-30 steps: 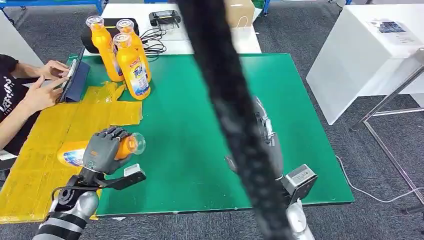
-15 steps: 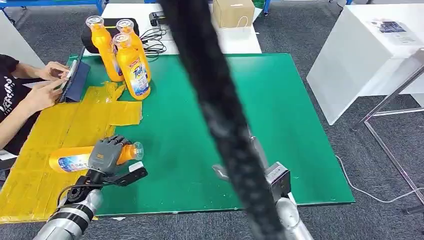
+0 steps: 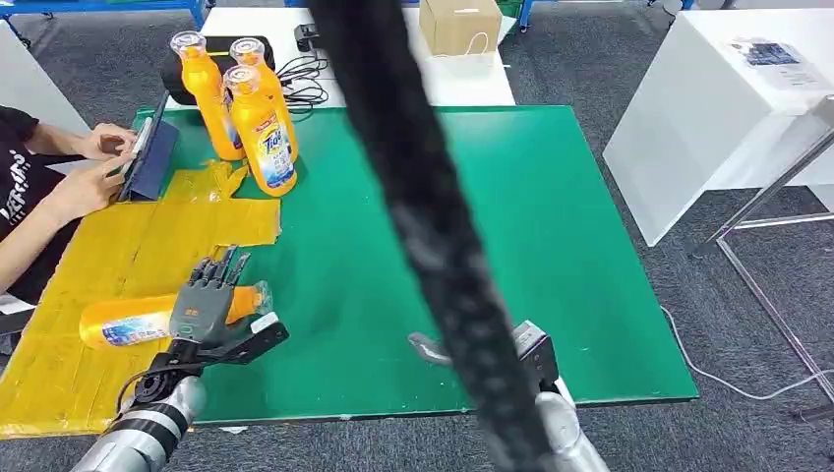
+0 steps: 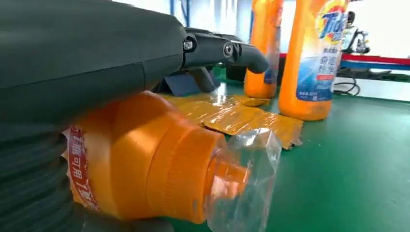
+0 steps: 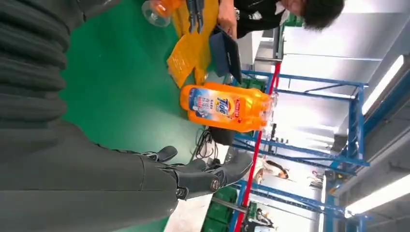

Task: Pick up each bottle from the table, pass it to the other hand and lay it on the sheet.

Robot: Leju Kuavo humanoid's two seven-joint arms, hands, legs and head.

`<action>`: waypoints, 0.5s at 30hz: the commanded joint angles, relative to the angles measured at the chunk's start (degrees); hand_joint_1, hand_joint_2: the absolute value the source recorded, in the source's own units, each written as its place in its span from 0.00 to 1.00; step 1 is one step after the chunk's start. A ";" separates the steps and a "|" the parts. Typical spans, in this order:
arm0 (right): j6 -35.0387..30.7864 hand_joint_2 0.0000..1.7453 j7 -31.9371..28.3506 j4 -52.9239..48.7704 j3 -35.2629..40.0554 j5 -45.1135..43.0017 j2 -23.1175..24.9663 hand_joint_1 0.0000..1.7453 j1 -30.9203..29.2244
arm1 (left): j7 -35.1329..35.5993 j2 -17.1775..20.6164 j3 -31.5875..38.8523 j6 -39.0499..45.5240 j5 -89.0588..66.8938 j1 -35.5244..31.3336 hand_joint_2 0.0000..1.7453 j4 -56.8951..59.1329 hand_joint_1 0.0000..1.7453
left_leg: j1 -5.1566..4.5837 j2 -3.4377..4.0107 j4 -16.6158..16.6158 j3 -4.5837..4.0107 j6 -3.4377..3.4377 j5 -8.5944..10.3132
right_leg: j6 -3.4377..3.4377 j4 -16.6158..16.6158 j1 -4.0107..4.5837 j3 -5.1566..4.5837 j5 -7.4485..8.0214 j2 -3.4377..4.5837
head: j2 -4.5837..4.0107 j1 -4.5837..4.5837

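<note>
An orange detergent bottle (image 3: 128,323) lies on its side on the yellow sheet (image 3: 118,246), clear cap toward the green mat. My left hand (image 3: 204,303) rests over its neck end with the fingers stretched straight out. In the left wrist view the bottle (image 4: 159,169) sits under the palm (image 4: 96,63), and the fingers do not wrap it. Three more orange bottles (image 3: 261,133) stand upright at the back left of the mat. My right hand (image 3: 433,349) hovers low near the mat's front edge, partly hidden; in the right wrist view it (image 5: 193,179) holds nothing and its fingers are spread.
A blurred black strap (image 3: 423,226) hangs diagonally across the head view. A person (image 3: 59,187) sits at the left with a tablet (image 3: 149,157). Behind the green mat (image 3: 570,216) are a cardboard box (image 3: 457,25) and cables (image 3: 305,84). A white table (image 3: 718,108) stands at the right.
My left hand has brought the bottle down and leftward onto the sheet and straightened its fingers off it. My right hand has come down near the front edge.
</note>
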 commanded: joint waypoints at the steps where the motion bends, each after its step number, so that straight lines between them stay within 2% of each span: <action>1: -0.29 1.00 0.43 4.02 0.94 -0.09 -0.94 0.00 -1.85 | -2.50 -1.78 2.34 0.23 1.35 -0.53 1.00 3.18 0.00 | -0.01 0.06 -0.06 0.25 -0.05 -0.07 | -0.09 -0.05 0.01 0.22 -0.07 -0.06 | 0.00 0.00; 3: -1.33 1.00 0.53 3.81 0.55 0.48 -0.79 0.00 -1.37 | -3.04 -1.41 1.46 3.70 -0.34 0.54 1.00 0.84 0.00 | 0.00 0.06 -0.06 0.29 -0.06 -0.10 | -0.10 -0.06 0.03 0.28 -0.09 -0.08 | 0.00 0.00; 4: -1.89 1.00 0.44 3.57 0.29 0.86 -0.78 0.00 -0.99 | -0.71 -0.57 0.80 4.64 -4.01 1.63 1.00 -2.67 0.00 | -0.02 0.05 -0.06 0.21 -0.05 -0.06 | -0.07 -0.04 0.00 0.18 -0.06 -0.05 | 0.00 0.00; 5: -3.32 1.00 0.50 3.28 -0.03 1.50 -0.81 0.00 -0.36 | 1.81 -0.24 3.20 4.64 -13.10 5.67 1.00 -11.94 0.00 | -0.01 0.07 -0.06 0.28 -0.06 -0.09 | -0.09 -0.05 0.01 0.25 -0.09 -0.06 | 0.00 0.00; 8: -4.45 1.00 0.68 2.76 -1.68 1.76 -1.11 0.00 1.67 | 3.64 0.11 5.92 4.64 -26.49 12.86 1.00 -29.02 0.00 | -0.01 0.14 -0.05 0.27 -0.05 -0.15 | -0.08 -0.06 0.02 0.24 -0.12 -0.01 | 0.00 0.00; 10: -4.79 1.00 0.62 2.39 -2.64 1.79 -1.25 0.00 2.83 | 7.39 1.94 3.31 4.64 -31.99 15.69 1.00 -38.06 0.00 | 0.00 0.08 -0.03 0.14 -0.04 -0.10 | -0.06 -0.05 0.01 0.12 -0.10 -0.07 | 0.00 0.00; 11: -4.99 1.00 0.54 2.24 -2.95 1.87 -1.21 0.00 3.14 | 10.08 4.25 0.49 4.64 -32.56 15.83 1.00 -40.57 0.00 | -0.01 0.07 -0.02 0.21 -0.05 -0.16 | -0.08 -0.04 0.01 0.20 -0.16 -0.11 | 0.00 0.02; 12: -5.42 1.00 0.42 2.04 -3.41 2.04 -1.10 0.00 3.60 | 17.69 12.78 -7.83 4.64 -32.56 13.32 1.00 -45.58 0.00 | 0.03 0.02 0.02 0.19 -0.07 -0.18 | -0.10 -0.03 0.05 0.20 -0.19 -0.13 | 0.00 0.00; 13: -5.58 1.00 0.39 1.83 -3.71 2.07 -1.06 0.00 3.95 | 27.06 20.64 -18.95 4.64 -32.56 7.75 1.00 -46.08 0.00 | 0.08 0.13 0.07 -0.01 -0.10 -0.13 | -0.11 0.02 0.08 -0.03 -0.09 0.04 | 0.00 -0.02; 14: -5.66 1.00 0.39 1.75 -3.95 2.07 -1.01 0.00 4.07 | 35.17 24.62 -29.90 4.64 -32.56 2.29 1.00 -44.66 0.00 | 0.05 0.17 0.14 0.32 -0.16 -0.36 | -0.21 0.14 0.09 0.26 -0.32 -0.04 | 0.00 0.00; 15: -5.74 1.00 0.38 1.85 -4.07 2.08 -0.95 0.00 3.96 | 43.57 27.70 -42.39 4.64 -32.56 -4.98 1.00 -43.04 0.00 | 0.17 -0.04 0.21 -0.19 -0.18 -0.14 | -0.20 0.15 0.18 -0.13 -0.15 -0.17 | 0.00 0.02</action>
